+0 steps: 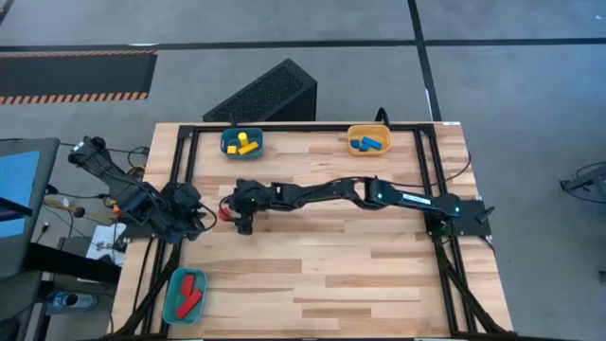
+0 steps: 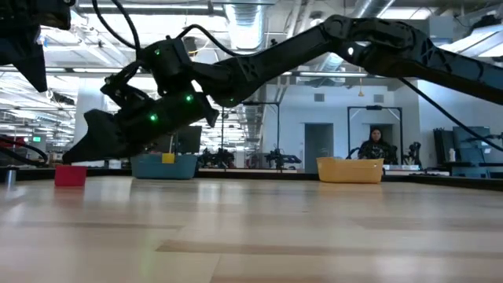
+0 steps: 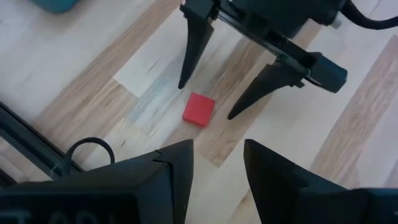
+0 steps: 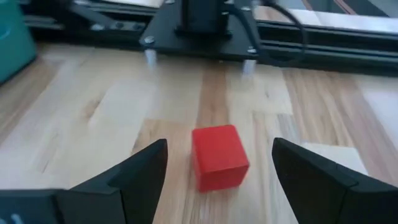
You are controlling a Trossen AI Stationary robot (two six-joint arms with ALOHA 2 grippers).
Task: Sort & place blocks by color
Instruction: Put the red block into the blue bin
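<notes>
A small red block [image 4: 219,157] rests flat on the wooden table near its left side [image 1: 225,214]. My right gripper [image 4: 219,143] reaches across from the table's right, slanting down, and stands open with one finger on either side of the block, touching nothing. The left wrist view shows the same: the two dark fingertips flank the block [image 3: 199,109]. My left gripper [image 3: 217,149] hovers just left of the block [image 1: 204,213], pointing down at it, open and with nothing between its fingers.
A teal bin [image 1: 241,142] holding yellow blocks and an orange bin [image 1: 368,140] holding blue blocks stand along the far edge. Another teal bin [image 1: 185,294] with red blocks sits at the near left corner. Bare wood lies between them.
</notes>
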